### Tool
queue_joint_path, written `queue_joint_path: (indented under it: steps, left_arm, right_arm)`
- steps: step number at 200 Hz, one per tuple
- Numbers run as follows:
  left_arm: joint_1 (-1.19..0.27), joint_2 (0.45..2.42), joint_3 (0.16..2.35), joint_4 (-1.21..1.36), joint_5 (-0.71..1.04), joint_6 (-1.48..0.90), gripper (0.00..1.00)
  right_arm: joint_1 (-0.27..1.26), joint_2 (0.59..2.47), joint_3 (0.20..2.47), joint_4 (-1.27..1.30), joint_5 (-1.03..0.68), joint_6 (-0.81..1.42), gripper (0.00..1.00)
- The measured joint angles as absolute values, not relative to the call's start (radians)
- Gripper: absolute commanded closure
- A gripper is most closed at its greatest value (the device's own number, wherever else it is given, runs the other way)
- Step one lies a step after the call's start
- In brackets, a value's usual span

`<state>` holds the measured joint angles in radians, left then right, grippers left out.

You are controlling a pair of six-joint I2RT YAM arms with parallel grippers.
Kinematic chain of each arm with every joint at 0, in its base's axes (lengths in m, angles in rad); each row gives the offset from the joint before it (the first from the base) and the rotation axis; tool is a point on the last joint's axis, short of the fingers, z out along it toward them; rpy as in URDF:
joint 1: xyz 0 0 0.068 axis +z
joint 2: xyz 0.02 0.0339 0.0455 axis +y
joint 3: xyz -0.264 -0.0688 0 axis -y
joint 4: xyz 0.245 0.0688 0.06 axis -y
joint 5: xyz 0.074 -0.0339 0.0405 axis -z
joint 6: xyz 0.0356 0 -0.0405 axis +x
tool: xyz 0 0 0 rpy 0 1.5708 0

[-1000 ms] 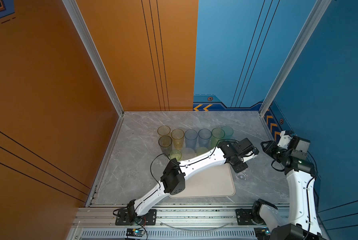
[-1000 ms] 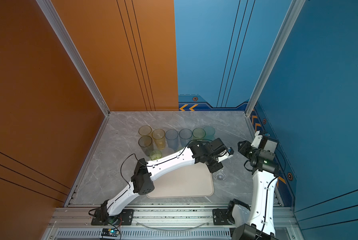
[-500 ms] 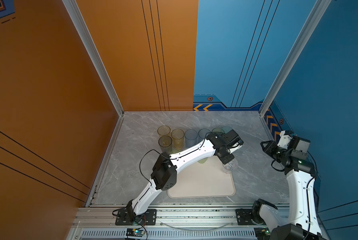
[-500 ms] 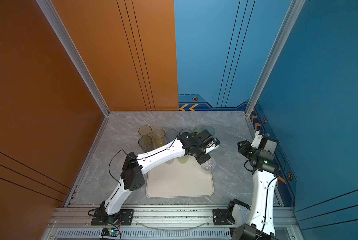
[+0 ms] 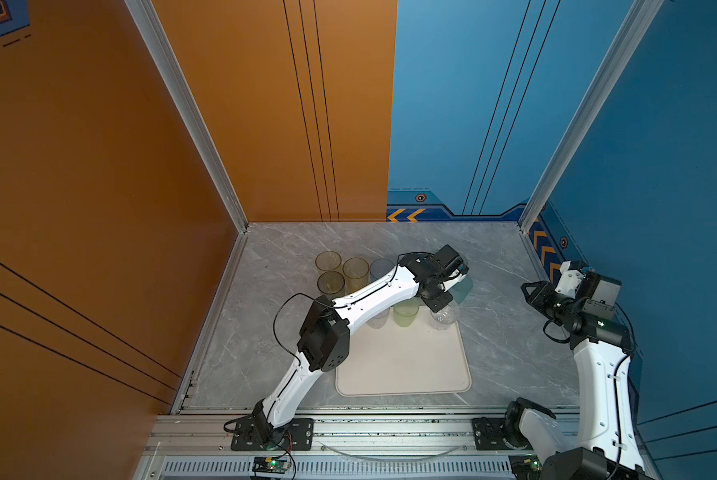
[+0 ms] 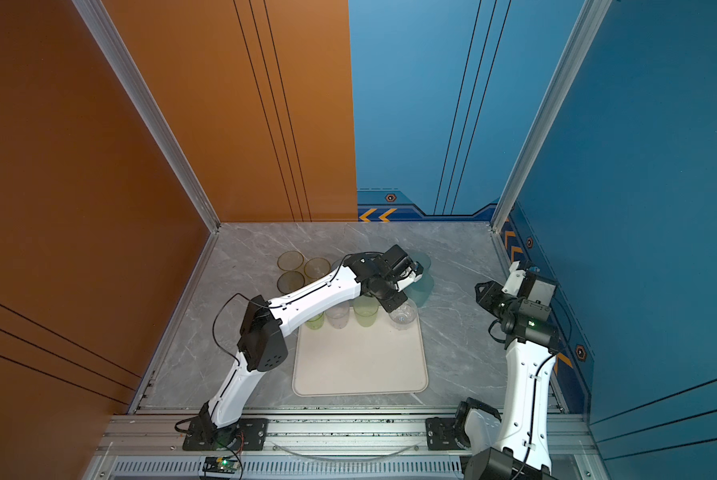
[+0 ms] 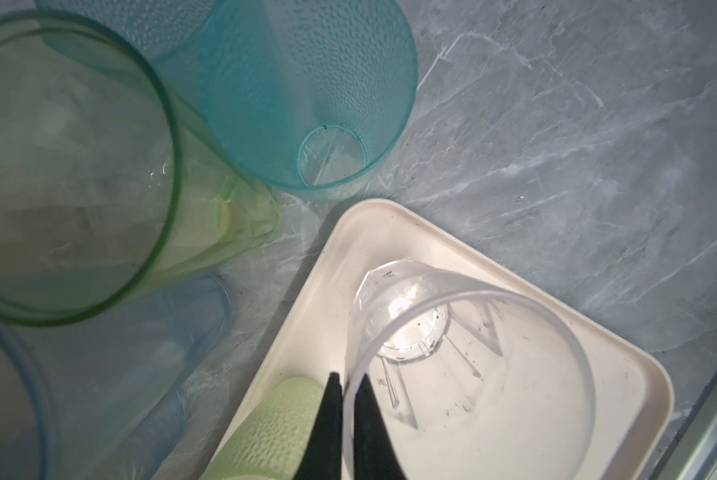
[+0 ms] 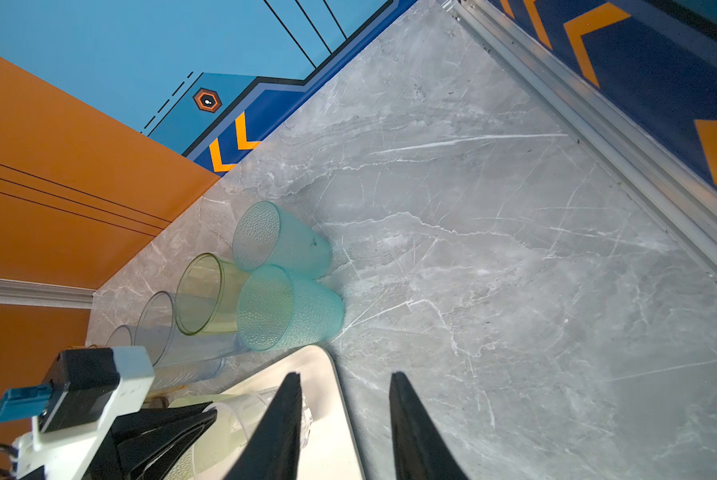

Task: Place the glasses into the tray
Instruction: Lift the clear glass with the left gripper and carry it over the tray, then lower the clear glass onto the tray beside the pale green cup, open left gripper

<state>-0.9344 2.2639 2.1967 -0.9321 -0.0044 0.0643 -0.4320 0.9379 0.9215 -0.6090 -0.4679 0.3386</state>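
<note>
Grey marble tabletop (image 5: 494, 266), orange/blue walls (image 5: 265, 124). Clear glass (image 5: 443, 318) is rim-pinched by the left pincer (image 7: 347, 380) at the tray's (image 5: 402, 365) upper-right corner, lined up beside the green glass (image 5: 405, 312); still being moved, not yet set down. Right pincer (image 8: 345, 376) is parked part-open, empty.

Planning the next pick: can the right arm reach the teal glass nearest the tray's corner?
Probably yes: bare marble lies between the open right hand and the teal glass. The left hand, pinching the clear glass over the tray, is close beside it.
</note>
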Motion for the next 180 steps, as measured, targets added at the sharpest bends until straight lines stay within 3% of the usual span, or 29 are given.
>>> queue_joint_path:
  steps: [180]
  left_arm:
    - [-0.901, 2.323, 2.202, -0.932, -0.008, 0.090, 0.99]
  right_arm:
    - [-0.430, 0.947, 0.921, -0.609, -0.468, 0.339, 0.66]
